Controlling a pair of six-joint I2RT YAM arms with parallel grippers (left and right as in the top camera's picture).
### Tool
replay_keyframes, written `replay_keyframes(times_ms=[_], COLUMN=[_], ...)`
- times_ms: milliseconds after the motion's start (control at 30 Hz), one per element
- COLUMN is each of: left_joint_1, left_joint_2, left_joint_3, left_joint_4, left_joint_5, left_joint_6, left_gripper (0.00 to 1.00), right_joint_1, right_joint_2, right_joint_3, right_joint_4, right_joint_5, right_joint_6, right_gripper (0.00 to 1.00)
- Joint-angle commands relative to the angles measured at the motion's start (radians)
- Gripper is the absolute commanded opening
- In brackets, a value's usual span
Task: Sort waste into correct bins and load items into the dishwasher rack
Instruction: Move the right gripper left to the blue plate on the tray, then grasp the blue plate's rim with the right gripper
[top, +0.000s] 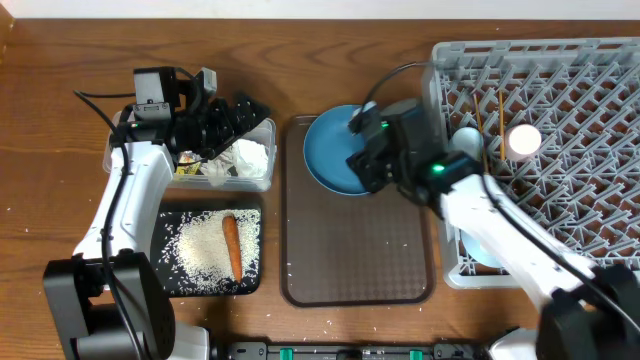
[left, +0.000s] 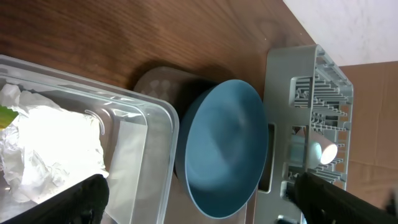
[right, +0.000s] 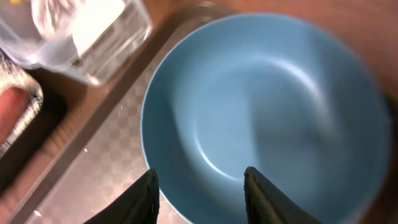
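R claw (right: 200, 174) parted over blue plate (right: 267, 93).

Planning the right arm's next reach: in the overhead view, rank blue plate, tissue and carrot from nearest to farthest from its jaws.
1. Blue plate, right beneath them.
2. Tissue, left, in the clear tub.
3. Carrot, lower left, on the black tray.

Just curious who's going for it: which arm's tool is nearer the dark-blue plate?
Right. The right tool hovers at the dark-blue plate rim, fingers apart; the left tool is over the clear tub, beside the plate.
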Motion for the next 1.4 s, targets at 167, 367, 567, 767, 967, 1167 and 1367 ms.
replay_keyframes(times_ms=[167,367,567,767,967,1167,1367], left_joint_1=[0.004,0.004,0.004,0.004,0.004,0.004,0.004], left_joint_2=[-0.003,-0.003,-0.003,-0.003,-0.003,-0.003,-0.003], left_joint_3=[0.007,0.007,0.007,0.007,0.007,0.007,0.007], left_joint_4=[-0.002,-0.003,-0.002,-0.002,-0.003,-0.003,-0.003], left_joint_5=[0.013,0.013,0.013,0.013,0.013,0.013,0.013], left_joint_6=[-0.008,-0.008,-0.008,-0.008,-0.008,-0.008,-0.008], left_gripper=[0.98,0.98,0.98,0.98,0.98,0.98,0.98], right_joint_1=[0.124,0.150,0.149,0.150,0.150,0.150,0.150], right_joint_2=[0.061,0.102,0.149,0.158,0.158,0.158,0.158], right_joint_3=[0.013,0.013,0.013,0.013,0.013,0.011,0.008], right_joint_4=[0.062,0.064,0.077,0.080,0.077,0.076,0.064], right_joint_5=[0.013,0.047,0.060,0.074,0.074,0.074,0.074], right_joint_6=[-0.067,-0.091,-0.106,-0.105,-0.105,-0.105,-0.106], right_gripper=[0.43,0.47,0.47,0.47,0.44,0.44,0.45])
